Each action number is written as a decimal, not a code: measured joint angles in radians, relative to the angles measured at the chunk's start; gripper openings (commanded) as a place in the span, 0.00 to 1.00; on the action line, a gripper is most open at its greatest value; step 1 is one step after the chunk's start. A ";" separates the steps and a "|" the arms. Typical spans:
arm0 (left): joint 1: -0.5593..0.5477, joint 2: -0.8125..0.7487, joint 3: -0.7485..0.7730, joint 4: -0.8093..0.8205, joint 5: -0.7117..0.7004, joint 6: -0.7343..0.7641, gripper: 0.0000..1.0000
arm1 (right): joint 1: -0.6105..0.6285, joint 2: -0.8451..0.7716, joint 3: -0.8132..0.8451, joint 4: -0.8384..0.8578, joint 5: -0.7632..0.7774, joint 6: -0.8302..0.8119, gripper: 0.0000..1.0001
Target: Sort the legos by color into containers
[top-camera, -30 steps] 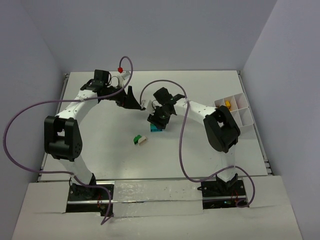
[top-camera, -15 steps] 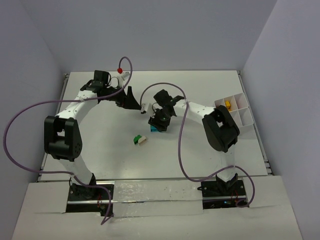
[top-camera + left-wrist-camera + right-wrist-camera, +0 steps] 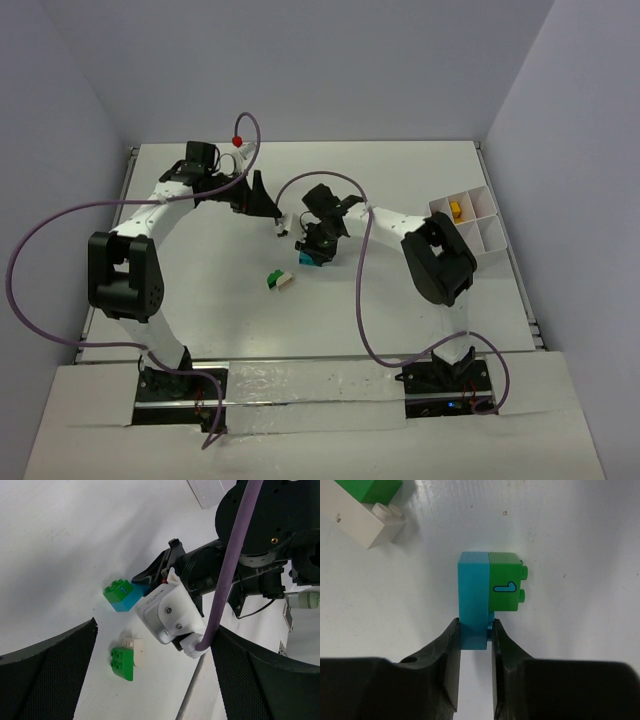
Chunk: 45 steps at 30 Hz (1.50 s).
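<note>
Right gripper (image 3: pixel 474 629) clamped on teal brick (image 3: pixel 472 587); green studded brick (image 3: pixel 504 582) joined alongside, printed teal mark.

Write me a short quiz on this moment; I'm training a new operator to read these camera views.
1. True or false: the right gripper is shut on the teal brick.
2. Which brick is joined to the teal one? A red, B green, C yellow.
3. Fill in: the left gripper stands ____, holding nothing.
Key: 1 true. 2 B, the green brick. 3 open.
</note>
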 measured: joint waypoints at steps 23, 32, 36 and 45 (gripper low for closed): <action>-0.091 -0.090 -0.015 -0.024 -0.189 -0.069 0.84 | 0.103 -0.547 -0.372 0.119 0.283 -0.179 0.00; -0.128 -0.076 -0.014 -0.021 -0.218 -0.068 0.82 | 0.144 -0.620 -0.468 0.207 0.323 -0.255 0.00; -0.144 -0.076 -0.013 -0.031 -0.220 -0.055 0.82 | 0.144 -0.649 -0.552 0.293 0.338 -0.278 0.00; -0.227 -0.045 0.034 -0.089 -0.174 -0.025 0.83 | 0.144 -0.737 -0.634 0.400 0.337 -0.313 0.00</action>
